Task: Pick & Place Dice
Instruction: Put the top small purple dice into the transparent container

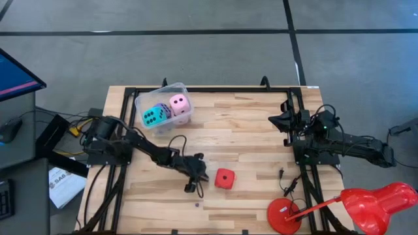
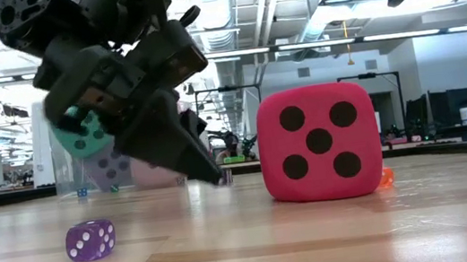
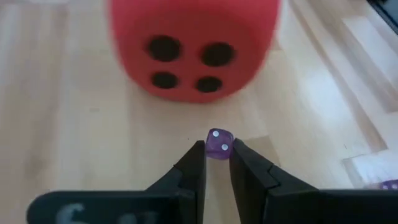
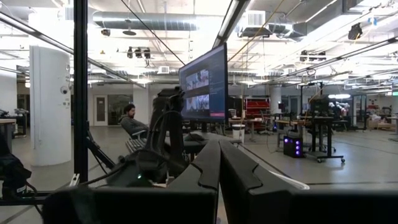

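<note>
Red die (image 1: 224, 178) sits near the counter's front edge, mid-width; other big dice are in the tub (image 1: 145, 102) at the back-left. My left gripper (image 3: 217, 148) is just beside it, jaws nearly closed, a tiny purple die (image 3: 219, 143) at the tips. It's gripped. Next: carry it to the tub, release. Right gripper (image 4: 219, 149) parked, jaws closed.

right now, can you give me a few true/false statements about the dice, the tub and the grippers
1. The red die lies on the bare table. True.
2. The tub holds the cyan die and a pink die. True.
3. The left gripper is clamped on the red die. False: it sits beside it, with a tiny purple die held between its fingertips.
4. The right gripper hovers over the tub. False: it waits at the table's right edge, facing the room.
5. The red die shows five pips in the low view. True.
</note>
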Controlling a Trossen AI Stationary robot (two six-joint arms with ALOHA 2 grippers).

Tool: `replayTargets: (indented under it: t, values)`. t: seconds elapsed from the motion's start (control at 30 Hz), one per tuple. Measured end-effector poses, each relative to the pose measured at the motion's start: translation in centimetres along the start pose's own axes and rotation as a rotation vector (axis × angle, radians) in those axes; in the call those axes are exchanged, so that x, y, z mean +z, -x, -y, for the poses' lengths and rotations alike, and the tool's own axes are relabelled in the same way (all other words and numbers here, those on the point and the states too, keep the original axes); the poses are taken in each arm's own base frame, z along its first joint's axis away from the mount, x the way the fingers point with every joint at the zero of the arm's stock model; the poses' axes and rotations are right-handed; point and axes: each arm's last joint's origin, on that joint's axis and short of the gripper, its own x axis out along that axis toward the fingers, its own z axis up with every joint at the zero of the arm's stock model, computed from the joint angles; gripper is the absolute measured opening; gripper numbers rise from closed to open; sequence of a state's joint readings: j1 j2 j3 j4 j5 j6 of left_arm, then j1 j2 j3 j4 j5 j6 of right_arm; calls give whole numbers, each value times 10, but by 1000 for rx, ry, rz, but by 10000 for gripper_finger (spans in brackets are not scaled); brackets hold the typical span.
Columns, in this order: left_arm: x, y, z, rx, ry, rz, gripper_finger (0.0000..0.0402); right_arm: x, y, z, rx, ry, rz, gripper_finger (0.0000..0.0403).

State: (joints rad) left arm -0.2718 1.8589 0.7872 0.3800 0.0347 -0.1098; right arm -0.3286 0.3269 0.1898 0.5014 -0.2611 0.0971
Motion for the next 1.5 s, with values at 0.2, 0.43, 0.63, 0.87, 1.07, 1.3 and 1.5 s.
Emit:
replayTargets:
  t: [0.2,0.43,0.63,0.87,1.07,1.3,1.5]
  values:
    - [16,24,-22,59,47,5,49,0,0,0,0,0,0,0]
    - [38,68,-48,139,106,53,49,0,0,0,0,0,-1,0]
    - [52,109,-62,241,144,110,49,0,0,0,0,0,-1,0]
    - [57,153,-75,424,188,150,49,0,0,0,0,1,-2,0]
    - [55,186,-83,617,226,166,49,0,0,0,0,1,-2,0]
    - [53,210,-95,767,275,202,49,0,0,0,0,1,-1,0]
    - [47,219,-113,914,327,177,49,0,0,0,0,1,-1,0]
